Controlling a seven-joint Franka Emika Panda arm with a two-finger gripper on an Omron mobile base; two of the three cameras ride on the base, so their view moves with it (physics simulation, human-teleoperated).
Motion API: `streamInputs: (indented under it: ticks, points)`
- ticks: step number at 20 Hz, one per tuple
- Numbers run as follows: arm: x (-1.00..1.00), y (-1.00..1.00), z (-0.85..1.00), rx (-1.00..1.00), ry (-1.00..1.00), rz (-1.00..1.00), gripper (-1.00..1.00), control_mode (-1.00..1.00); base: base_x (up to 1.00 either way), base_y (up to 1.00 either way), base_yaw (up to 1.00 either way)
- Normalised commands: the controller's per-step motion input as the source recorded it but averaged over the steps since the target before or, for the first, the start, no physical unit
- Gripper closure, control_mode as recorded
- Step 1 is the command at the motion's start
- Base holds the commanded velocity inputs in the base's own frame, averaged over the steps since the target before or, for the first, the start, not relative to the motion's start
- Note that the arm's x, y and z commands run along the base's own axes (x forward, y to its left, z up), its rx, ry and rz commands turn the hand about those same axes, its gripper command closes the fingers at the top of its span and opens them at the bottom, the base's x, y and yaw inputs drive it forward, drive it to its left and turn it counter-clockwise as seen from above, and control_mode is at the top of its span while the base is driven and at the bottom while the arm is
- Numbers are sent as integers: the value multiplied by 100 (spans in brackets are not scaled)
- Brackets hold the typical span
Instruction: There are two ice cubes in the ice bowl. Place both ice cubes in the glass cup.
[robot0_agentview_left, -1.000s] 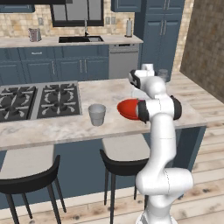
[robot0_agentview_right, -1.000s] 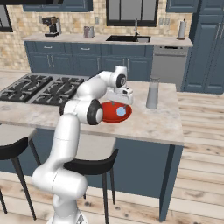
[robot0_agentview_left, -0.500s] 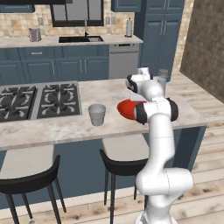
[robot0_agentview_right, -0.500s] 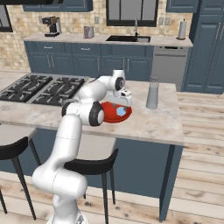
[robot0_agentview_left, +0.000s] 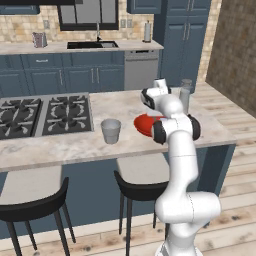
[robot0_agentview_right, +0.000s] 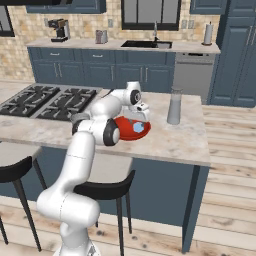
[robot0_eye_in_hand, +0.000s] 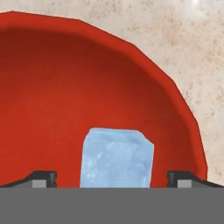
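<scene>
The red ice bowl (robot0_agentview_right: 125, 136) sits on the island counter, right of the grey glass cup (robot0_agentview_left: 110, 131). My gripper (robot0_agentview_right: 140, 118) hangs straight over the bowl, open. In the hand view the bowl's inner wall (robot0_eye_in_hand: 65, 87) spreads wide, and one pale-blue ice cube (robot0_eye_in_hand: 117, 159) lies between my two fingertips (robot0_eye_in_hand: 43, 178), with a gap on each side. That cube (robot0_agentview_right: 138, 127) also shows as a blue patch in the bowl in the right base view. From the left base view the bowl (robot0_agentview_left: 144, 123) is partly hidden behind my arm.
A tall grey jar (robot0_agentview_right: 174, 106) stands on the counter just right of the bowl. The gas stove (robot0_agentview_left: 45, 115) lies left of the cup. Two stools (robot0_agentview_left: 142, 176) stand under the counter's near edge.
The hand has edged slightly left and down over the bowl. The jaws have stayed open.
</scene>
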Motion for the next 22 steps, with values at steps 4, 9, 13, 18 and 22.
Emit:
streamInputs:
  ticks: [4, 9, 13, 18, 22]
  points:
    - [24, -2, 0, 0, 0, -2, -100, -100, 0, 0, 0]
    - [0, -3, -15, -1, 0, -3, -100, -100, 0, 0, 0]
    - [-1, -4, -21, -1, 3, -3, -100, -100, 0, 0, 0]
    - [-4, -1, -22, -1, 8, -1, 100, -100, 0, 0, 0]
    - [0, 0, -1, 0, 3, 0, 100, -100, 0, 0, 0]
